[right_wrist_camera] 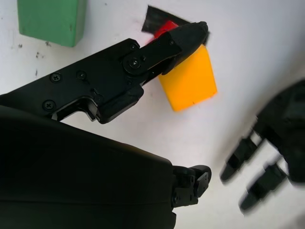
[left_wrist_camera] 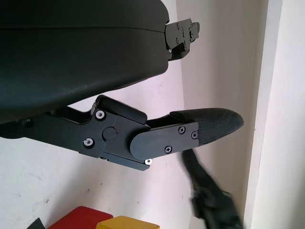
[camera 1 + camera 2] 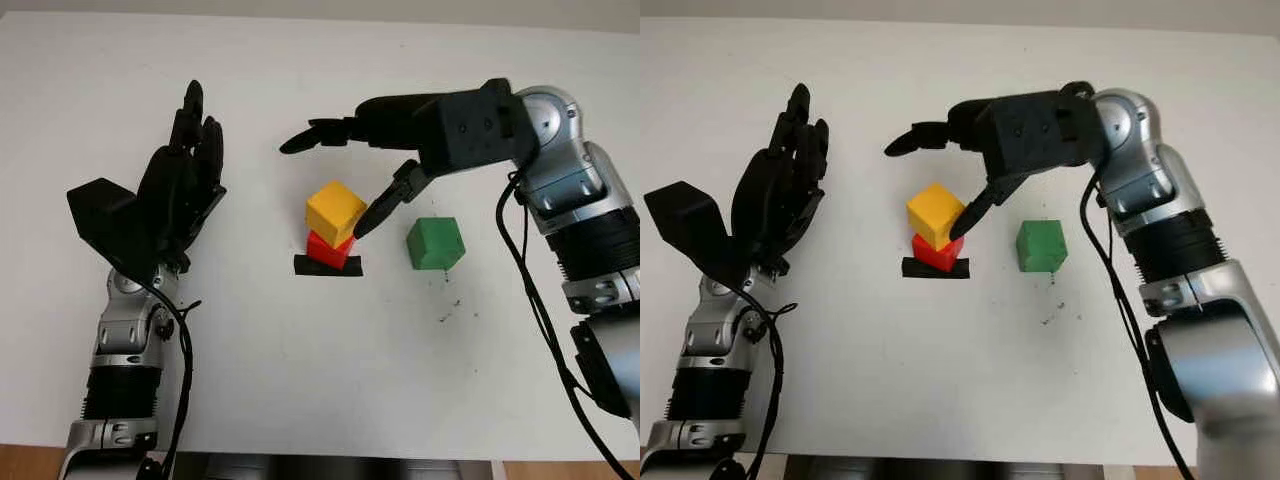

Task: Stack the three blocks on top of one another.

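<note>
A yellow block (image 3: 335,210) sits slightly skewed on a red block (image 3: 322,249), which stands on a black tape mark (image 3: 328,266) at the table's middle. To their right a green block (image 3: 435,243) stands alone on the table. My right hand (image 3: 325,185) hovers over the stack, open: its long fingers reach past above the yellow block, and its thumb (image 3: 378,210) is at the block's right side, touching it or nearly so. In the right wrist view that thumb crosses the yellow block (image 1: 188,78) with the green block (image 1: 50,19) beside it. My left hand (image 3: 190,150) is raised, open, left of the stack.
The white table (image 3: 300,380) runs to its front edge at the bottom of the picture. A few dark specks (image 3: 450,310) mark the surface below the green block. A black cable (image 3: 530,290) hangs along the right arm.
</note>
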Available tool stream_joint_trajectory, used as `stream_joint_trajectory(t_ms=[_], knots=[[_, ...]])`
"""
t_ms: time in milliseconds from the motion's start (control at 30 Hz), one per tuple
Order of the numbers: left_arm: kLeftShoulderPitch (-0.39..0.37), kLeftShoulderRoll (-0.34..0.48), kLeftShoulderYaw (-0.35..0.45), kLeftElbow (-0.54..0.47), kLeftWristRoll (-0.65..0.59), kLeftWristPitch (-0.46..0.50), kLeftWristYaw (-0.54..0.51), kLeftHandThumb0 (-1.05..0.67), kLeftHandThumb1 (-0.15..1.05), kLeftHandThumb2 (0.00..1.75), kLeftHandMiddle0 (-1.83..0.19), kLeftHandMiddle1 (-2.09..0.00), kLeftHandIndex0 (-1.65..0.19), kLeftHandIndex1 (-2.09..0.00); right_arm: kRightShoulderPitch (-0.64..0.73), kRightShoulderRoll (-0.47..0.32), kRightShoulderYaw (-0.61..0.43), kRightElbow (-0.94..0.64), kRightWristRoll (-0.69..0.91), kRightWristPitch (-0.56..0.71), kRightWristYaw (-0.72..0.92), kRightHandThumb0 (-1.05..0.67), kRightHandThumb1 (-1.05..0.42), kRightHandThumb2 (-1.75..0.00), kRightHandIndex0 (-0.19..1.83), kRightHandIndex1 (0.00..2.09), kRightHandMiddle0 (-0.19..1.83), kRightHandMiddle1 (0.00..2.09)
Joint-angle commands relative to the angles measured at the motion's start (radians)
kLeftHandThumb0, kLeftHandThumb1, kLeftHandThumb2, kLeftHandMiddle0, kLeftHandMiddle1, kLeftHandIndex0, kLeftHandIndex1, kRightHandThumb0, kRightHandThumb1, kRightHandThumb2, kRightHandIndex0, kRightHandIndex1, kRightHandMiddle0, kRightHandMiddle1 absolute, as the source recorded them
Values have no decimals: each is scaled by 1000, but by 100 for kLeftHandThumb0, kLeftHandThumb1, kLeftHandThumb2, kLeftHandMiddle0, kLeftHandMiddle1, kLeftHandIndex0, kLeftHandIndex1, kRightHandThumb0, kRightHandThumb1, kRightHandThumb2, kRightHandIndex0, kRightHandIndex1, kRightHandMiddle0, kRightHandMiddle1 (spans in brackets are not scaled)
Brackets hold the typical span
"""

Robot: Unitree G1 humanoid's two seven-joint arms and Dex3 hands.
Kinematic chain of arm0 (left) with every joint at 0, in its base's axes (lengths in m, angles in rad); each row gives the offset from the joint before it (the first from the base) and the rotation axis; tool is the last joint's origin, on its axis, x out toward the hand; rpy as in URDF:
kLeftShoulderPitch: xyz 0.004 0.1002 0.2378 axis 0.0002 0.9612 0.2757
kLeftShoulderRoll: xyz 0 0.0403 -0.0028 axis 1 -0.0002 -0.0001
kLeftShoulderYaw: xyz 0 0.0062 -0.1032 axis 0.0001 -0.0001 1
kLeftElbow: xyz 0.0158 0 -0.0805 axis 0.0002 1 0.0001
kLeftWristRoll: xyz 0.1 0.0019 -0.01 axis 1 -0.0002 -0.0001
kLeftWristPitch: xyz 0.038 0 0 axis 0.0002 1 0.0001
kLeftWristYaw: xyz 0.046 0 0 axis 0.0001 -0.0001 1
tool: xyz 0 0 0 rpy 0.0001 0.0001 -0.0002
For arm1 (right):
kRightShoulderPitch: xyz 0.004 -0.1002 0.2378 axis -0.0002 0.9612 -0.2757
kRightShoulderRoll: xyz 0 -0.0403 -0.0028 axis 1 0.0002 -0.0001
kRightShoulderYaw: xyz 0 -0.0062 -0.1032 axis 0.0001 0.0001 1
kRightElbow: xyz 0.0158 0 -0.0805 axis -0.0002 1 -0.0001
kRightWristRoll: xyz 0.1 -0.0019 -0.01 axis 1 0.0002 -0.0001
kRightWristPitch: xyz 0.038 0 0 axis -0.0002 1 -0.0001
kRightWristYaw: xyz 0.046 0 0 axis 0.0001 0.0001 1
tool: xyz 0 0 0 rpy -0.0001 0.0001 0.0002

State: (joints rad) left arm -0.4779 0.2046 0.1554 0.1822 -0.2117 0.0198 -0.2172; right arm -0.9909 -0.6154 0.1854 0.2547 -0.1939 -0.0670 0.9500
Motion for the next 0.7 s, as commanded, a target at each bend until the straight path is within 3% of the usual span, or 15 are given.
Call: stream_joint_trajectory(t_ms=[0,200,367,667], knots=[[11,-1,1,-22,3,-4,2,-82,105,59,18,-5,19,-5,42,-49,-58,-93,22,36,-17,-82,-87,-6,-6,8,1,32],[18,3,9,-30,-5,6,3,-83,105,56,18,-5,19,-3,246,-168,-244,-356,62,213,-80,-69,-86,-5,-4,8,5,33],[16,4,8,-28,-4,8,-2,-83,105,58,19,-5,19,-3,456,-248,-360,-482,2,221,-170,-68,-90,-6,-1,8,6,27],[4,9,6,-12,1,4,-13,-80,105,61,18,-5,18,-4,771,-263,-397,-735,-229,289,-295,-63,-95,-6,-2,4,19,9]])
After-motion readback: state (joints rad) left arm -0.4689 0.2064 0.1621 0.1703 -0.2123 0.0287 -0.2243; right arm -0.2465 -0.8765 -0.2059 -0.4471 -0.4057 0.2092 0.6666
